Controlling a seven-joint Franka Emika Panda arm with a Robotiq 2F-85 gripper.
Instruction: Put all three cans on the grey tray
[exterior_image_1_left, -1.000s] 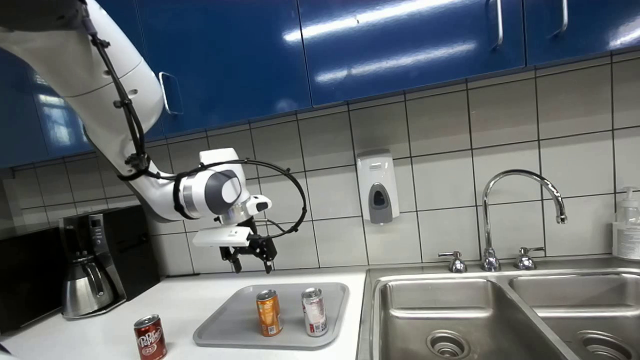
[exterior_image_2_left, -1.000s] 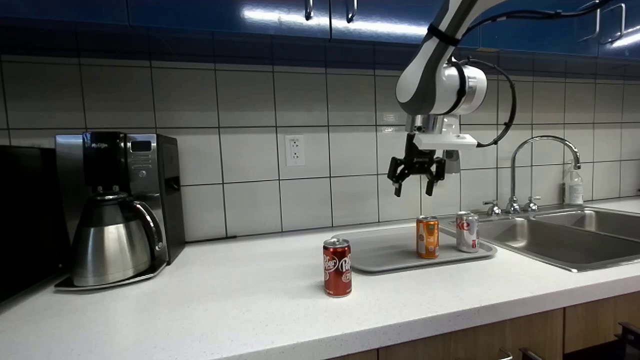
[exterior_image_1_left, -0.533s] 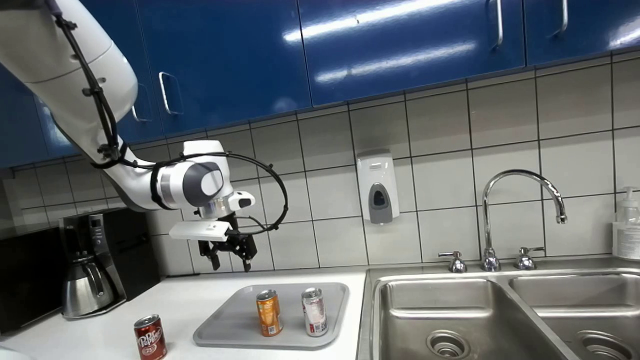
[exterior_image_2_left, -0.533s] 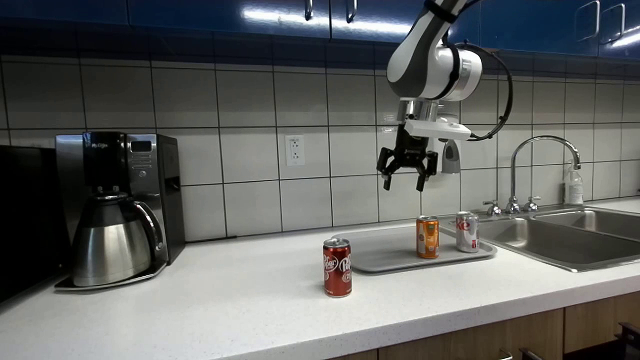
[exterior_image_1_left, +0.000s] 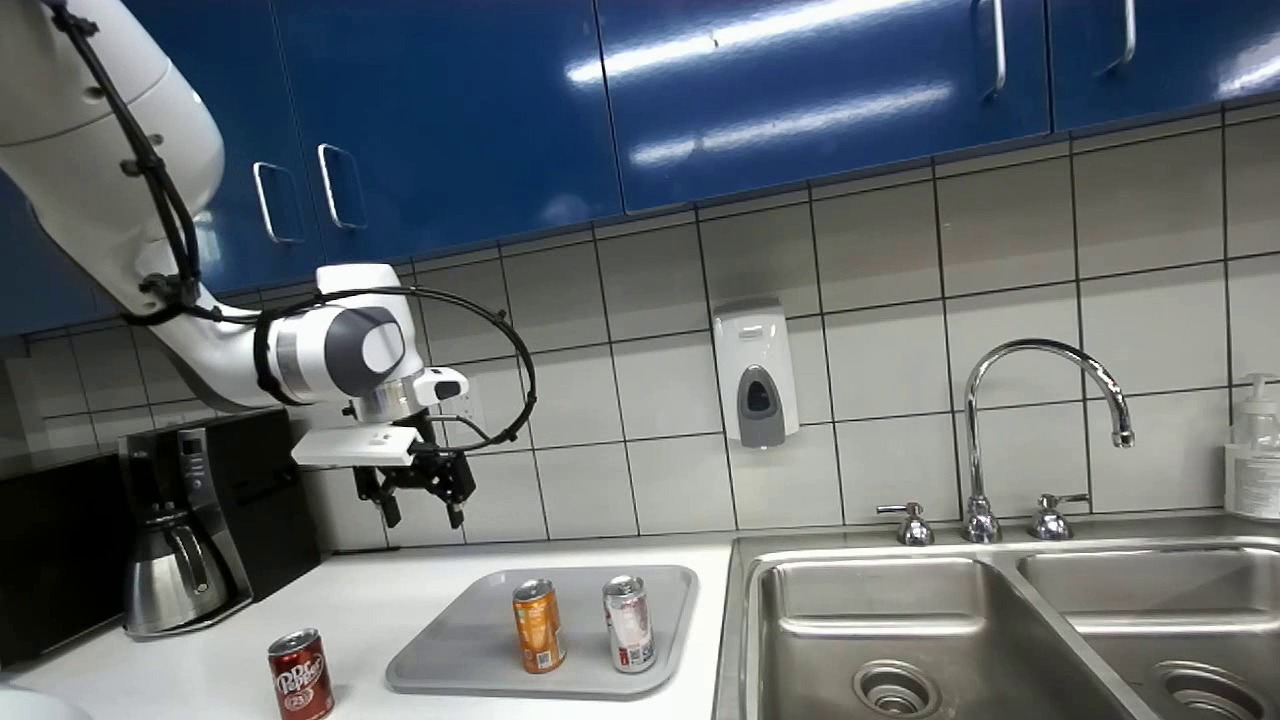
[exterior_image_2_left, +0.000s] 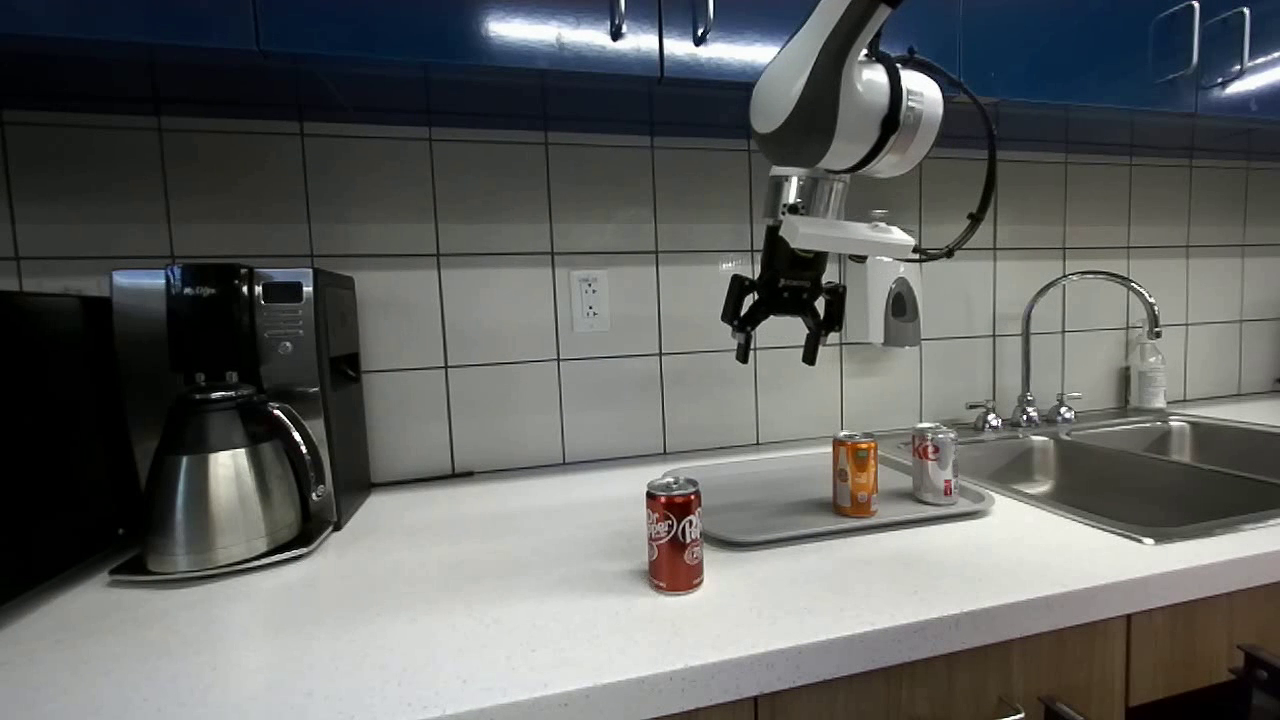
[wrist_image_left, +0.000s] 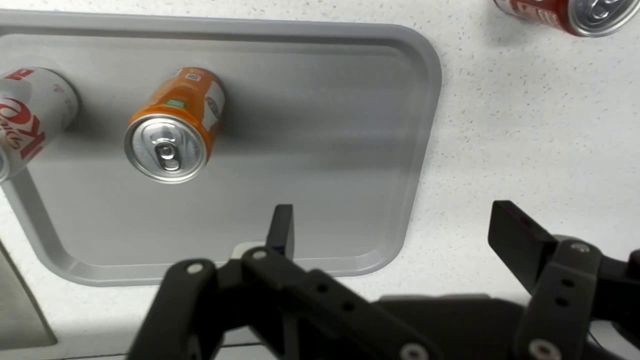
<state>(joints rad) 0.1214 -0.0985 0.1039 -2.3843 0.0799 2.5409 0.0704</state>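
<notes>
Gripper (exterior_image_2_left: 777, 348) spread wide above the tabletop (exterior_image_2_left: 450, 610), red can (exterior_image_2_left: 675, 540) off the grey tray (exterior_image_2_left: 760, 497)

The gripper hangs in the air, well clear of the tabletop, its fingers (wrist_image_left: 521, 245) far apart. In both exterior views the red can stands upright on the tabletop, lower and farther left than the gripper and well away from it. Two more stand upright on the grey tray, near each other but apart: the orange can (exterior_image_1_left: 540, 628) and, closer to the sink (exterior_image_1_left: 870, 640), the silver can (exterior_image_1_left: 629, 626). Both exterior views show this pair lower and farther right than the gripper, the orange can being the nearer one.

In the wrist view one finger shows in front of the grey tray, the other past its rounded end, over tabletop. The orange can sits higher and to the left of both fingers; the silver can is cut by the left edge. The red can is cut by the top edge near the right corner, higher than the fingers, a strip of tabletop between it and the grey tray.
</notes>
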